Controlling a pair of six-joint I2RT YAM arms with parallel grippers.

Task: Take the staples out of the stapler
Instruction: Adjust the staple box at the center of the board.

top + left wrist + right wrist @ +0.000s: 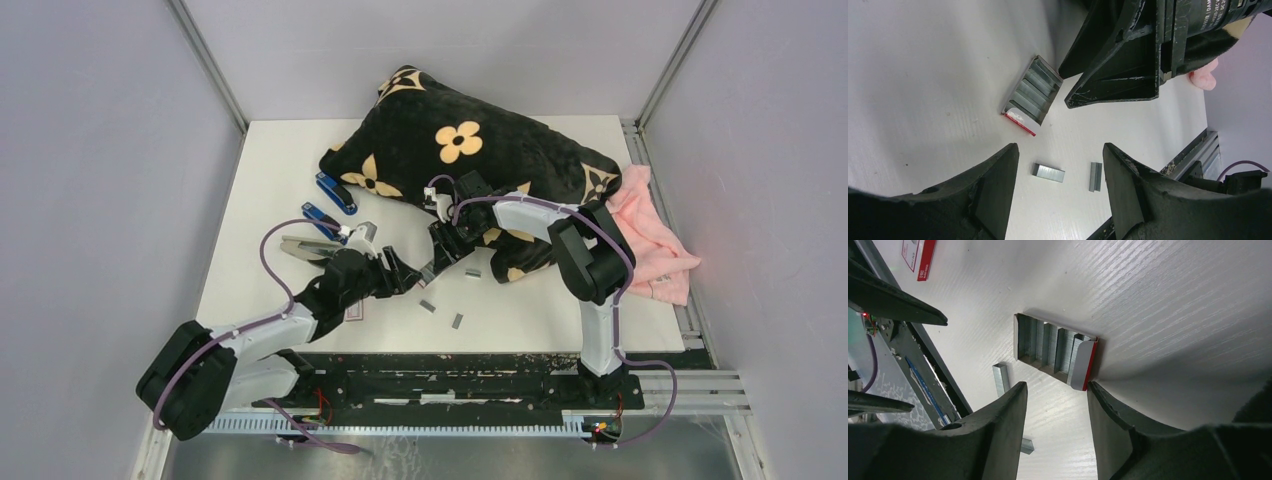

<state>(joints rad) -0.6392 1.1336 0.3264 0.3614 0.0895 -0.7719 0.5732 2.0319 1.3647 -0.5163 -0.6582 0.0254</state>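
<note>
White tabletop [540,305] carries everything here. A black pillow [450,150] printed with beige flowers sprawls across the far side, and a pink cloth [655,235] is bunched against the pillow's right edge. Both arms reach in to the middle of the table. The left gripper [1059,150] hangs low over the surface with its fingers spread and nothing between them. The right gripper [1057,386] is just beside it, also parted and empty. At the left, a blue stapler [320,218] lies open beside a silvery metal rail that points towards the left arm; whether the two are joined I cannot tell. A second blue stapler [336,192] lies just beyond it, near the pillow's corner. A flat white-and-red box [918,255] lies close to the left arm. A small open tray [1030,95], white with a red end, sits between the two grippers and holds several grey strips in a row. Its red end lies just ahead of the right fingertips. The staples [1048,172] lie loose on the bare table as short grey strips. One is directly below the left gripper's gap, one is just beside its right-hand finger, and a third is near the pillow's front edge.
</note>
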